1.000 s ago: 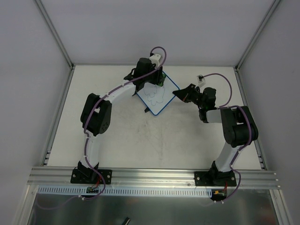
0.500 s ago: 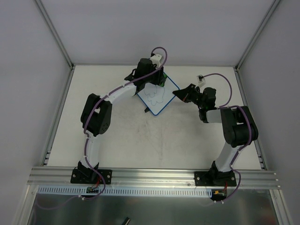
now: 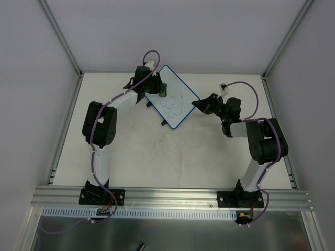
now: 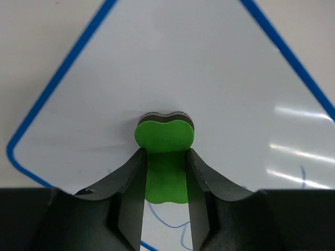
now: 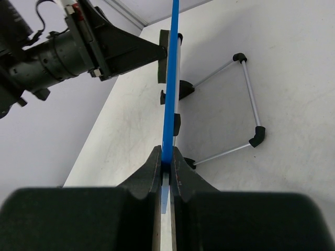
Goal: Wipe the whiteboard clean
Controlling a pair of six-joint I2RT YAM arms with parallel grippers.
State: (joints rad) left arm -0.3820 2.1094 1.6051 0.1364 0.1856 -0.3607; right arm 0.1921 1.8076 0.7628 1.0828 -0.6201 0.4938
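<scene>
The whiteboard [image 3: 175,102], white with a thin blue rim, stands tilted at the back middle of the table with blue pen lines on its lower half. My left gripper [image 3: 160,91] is shut on a small green eraser block [image 4: 165,157] and presses it against the board's upper left part [image 4: 209,68]. My right gripper [image 3: 199,105] is shut on the board's right rim, seen edge-on in the right wrist view [image 5: 170,78]. Blue scribbles [image 4: 172,225] show just below the eraser.
A wire stand with black corner feet [image 5: 251,102] rests on the table behind the board. Grey enclosure walls and metal frame posts [image 3: 63,36] ring the table. An aluminium rail [image 3: 172,196] runs along the near edge by the arm bases.
My left gripper with the eraser has slid left across the board, from its upper middle to its upper left part. The right arm and board have stayed still.
</scene>
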